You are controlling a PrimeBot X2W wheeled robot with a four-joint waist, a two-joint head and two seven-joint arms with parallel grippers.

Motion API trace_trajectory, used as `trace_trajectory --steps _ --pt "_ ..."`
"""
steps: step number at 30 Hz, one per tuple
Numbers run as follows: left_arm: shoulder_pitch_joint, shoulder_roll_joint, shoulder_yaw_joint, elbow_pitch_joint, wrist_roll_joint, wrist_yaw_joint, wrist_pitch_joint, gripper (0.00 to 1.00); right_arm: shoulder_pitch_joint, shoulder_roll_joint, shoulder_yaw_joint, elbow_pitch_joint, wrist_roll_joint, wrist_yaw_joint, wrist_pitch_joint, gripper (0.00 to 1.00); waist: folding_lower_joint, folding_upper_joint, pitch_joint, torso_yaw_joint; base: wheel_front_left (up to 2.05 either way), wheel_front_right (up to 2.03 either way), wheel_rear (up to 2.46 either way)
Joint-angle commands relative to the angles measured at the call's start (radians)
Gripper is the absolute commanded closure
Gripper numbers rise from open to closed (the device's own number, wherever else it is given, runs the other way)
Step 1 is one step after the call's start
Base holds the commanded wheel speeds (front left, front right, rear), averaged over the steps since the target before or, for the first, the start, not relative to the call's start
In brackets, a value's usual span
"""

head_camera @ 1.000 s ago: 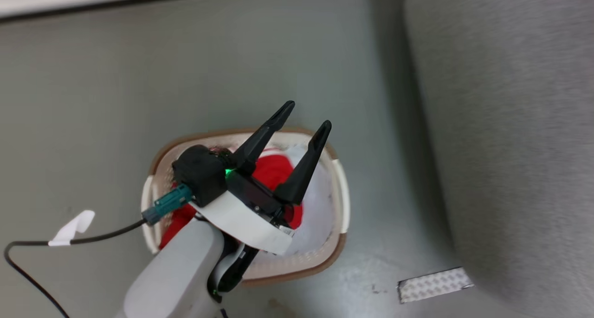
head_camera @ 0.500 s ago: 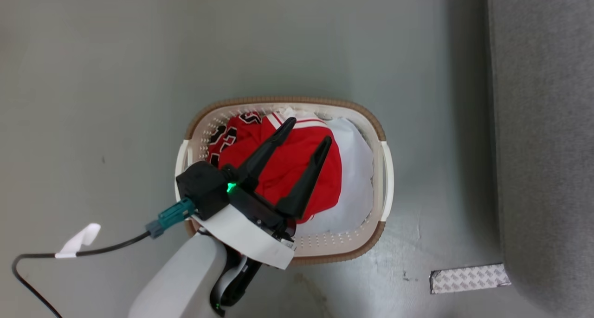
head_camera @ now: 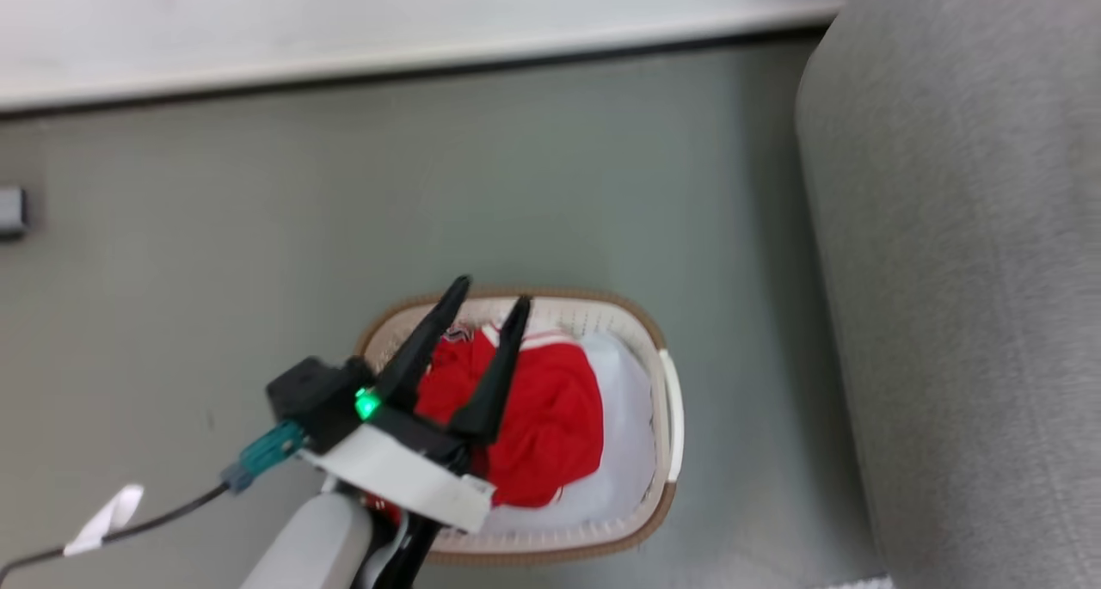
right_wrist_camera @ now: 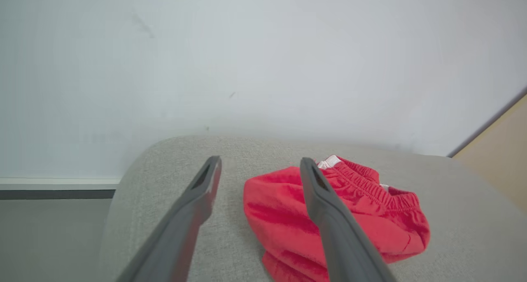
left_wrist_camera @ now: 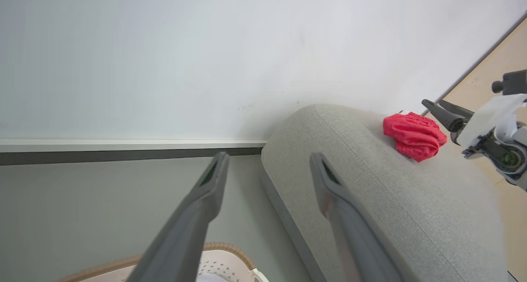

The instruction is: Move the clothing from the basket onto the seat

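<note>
The cream basket (head_camera: 664, 417) with a brown rim stands on the floor, holding red clothing (head_camera: 550, 417) and white fabric (head_camera: 628, 434). My left gripper (head_camera: 494, 291) hovers open above the basket's left half with nothing between its fingers (left_wrist_camera: 206, 191). The grey seat (head_camera: 946, 314) rises to the right of the basket. One red garment (right_wrist_camera: 350, 220) with a white-trimmed waistband lies crumpled on the seat (right_wrist_camera: 164, 171). My right gripper (right_wrist_camera: 260, 162) is open just above it, one finger crossing in front of the fabric, nothing gripped. The left wrist view shows that gripper (left_wrist_camera: 433, 106) beside the garment (left_wrist_camera: 413, 136).
A white wall with a dark baseboard (head_camera: 430, 64) runs behind the basket. A black cable with a white tag (head_camera: 107, 516) runs from my left gripper at the lower left. A small grey box (head_camera: 10, 212) sits at the left edge. A tan wall stands beyond the seat.
The head camera has swung, so the basket and seat sit differently in the picture. My left gripper stays open over the basket. My right gripper has gone from shut to open.
</note>
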Motion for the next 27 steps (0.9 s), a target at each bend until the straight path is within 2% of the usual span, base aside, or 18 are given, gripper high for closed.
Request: trace_trajectory --steps 1,6,9,11,16,19,23,27 --pt "0.033 -0.002 0.020 0.007 0.009 -0.002 -0.001 0.00 0.026 -0.006 0.031 -0.017 0.041 -0.002 0.003 0.00 0.0002 0.0000 -0.092 -0.011 0.00 0.00 0.00" --pt "0.144 -0.032 0.142 0.019 0.030 0.000 -0.001 0.00 0.157 -0.040 0.226 -0.083 0.198 -0.002 -0.028 0.00 0.0002 0.0000 -0.199 -0.002 0.00 0.00 0.00" --pt "0.209 -0.053 0.232 0.024 0.056 0.015 -0.001 0.00 0.256 -0.067 0.313 -0.109 0.270 -0.002 -0.106 0.00 0.0002 0.0000 -0.257 0.017 0.00 0.00 0.00" --pt "0.253 -0.064 0.301 0.024 0.085 0.032 -0.001 0.00 0.333 -0.057 0.353 -0.116 0.308 -0.002 -0.158 0.00 0.0002 0.0000 -0.294 0.028 0.00 0.00 0.00" --pt "0.356 -0.092 0.452 0.017 0.189 0.051 -0.001 0.00 0.509 0.007 0.412 -0.160 0.364 -0.002 -0.209 0.00 0.0002 0.0000 -0.379 0.053 0.00 0.00 0.00" --pt "0.409 -0.107 0.517 0.005 0.242 0.047 -0.001 0.00 0.604 0.048 0.427 -0.249 0.362 -0.002 -0.211 0.00 0.0002 0.0000 -0.417 0.065 0.00 0.00 0.00" --pt "0.468 -0.119 0.563 -0.026 0.330 0.036 -0.001 0.00 0.726 0.076 0.427 -0.348 0.376 -0.002 -0.211 0.00 0.0002 0.0000 -0.459 0.071 0.00 0.00 0.00" --pt "0.513 -0.128 0.586 -0.056 0.374 0.028 -0.001 0.00 0.800 0.081 0.464 -0.347 0.432 -0.002 -0.211 0.00 0.0002 0.0000 -0.479 0.066 0.00 0.00 0.00"
